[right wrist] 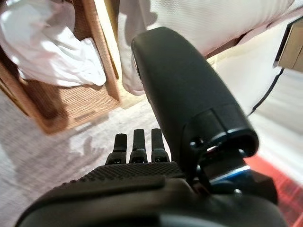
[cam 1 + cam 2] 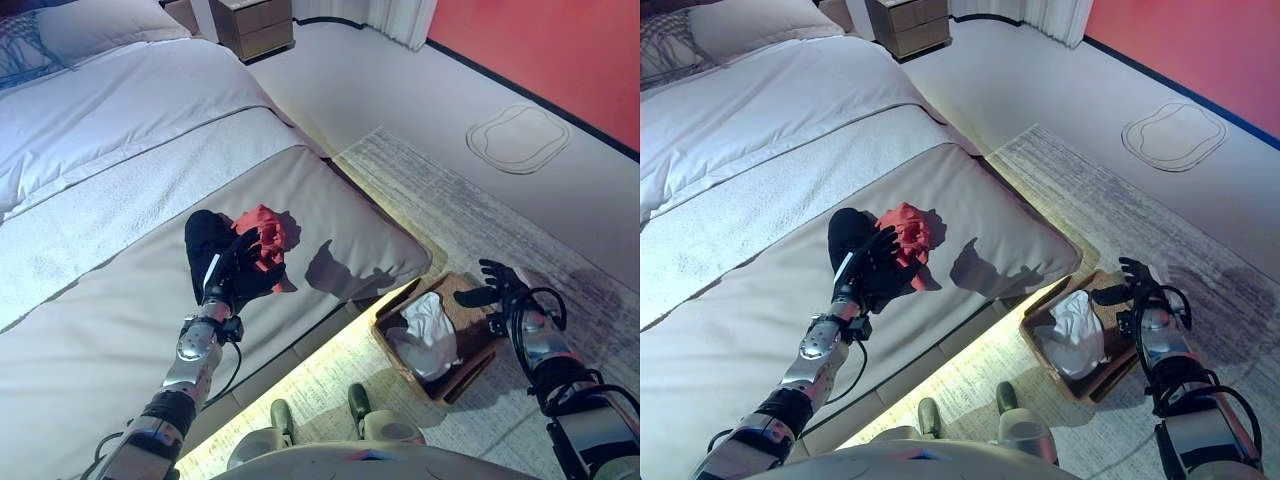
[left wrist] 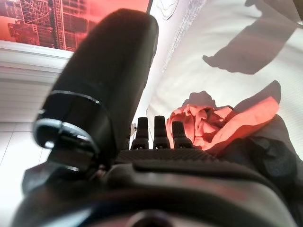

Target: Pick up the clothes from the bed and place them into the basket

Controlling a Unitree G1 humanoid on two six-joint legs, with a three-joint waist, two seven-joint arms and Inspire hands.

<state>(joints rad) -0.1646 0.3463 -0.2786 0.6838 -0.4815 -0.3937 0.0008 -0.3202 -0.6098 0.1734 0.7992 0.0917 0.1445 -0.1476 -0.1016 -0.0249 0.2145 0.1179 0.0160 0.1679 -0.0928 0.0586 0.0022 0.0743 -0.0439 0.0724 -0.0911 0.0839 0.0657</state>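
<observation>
Bed: a wide bed (image 2: pixel 120 130) with white bedding and a grey-beige cover across its foot is filling the robot's left side of the scene, with a pillow lying at its far end.
Clothes on the bed: a crumpled red cloth garment (image 2: pixel 264 236) is lying on the grey-beige cover near the bed's edge, touching a dark black garment (image 2: pixel 207 240) that is bunched just beside it on the robot's left.
Left hand: the left hand (image 2: pixel 243 272) is resting over the spot where the two garments meet, its fingers (image 3: pixel 160 134) pointing straight out toward the red cloth with the thumb standing apart; the fingers are looking relaxed and are not curling round either piece.
Basket: a brown woven rectangular basket (image 2: pixel 468 368) is sitting on the floor beside the bed's lower corner, on a pale grey patterned rug (image 2: pixel 470 215).
Clothes in the basket: a crumpled white garment (image 2: pixel 428 330) is lying inside the basket, leaning toward the wall nearest the bed.
Right hand: the right hand (image 2: pixel 499 284) is hovering above the basket's far rim, fingers spread apart and holding nothing.
Room: a wooden bedside cabinet (image 2: pixel 257 25) is standing by the head of the bed, and a red wall (image 2: pixel 540 50) is running along the far side of the pale floor.
</observation>
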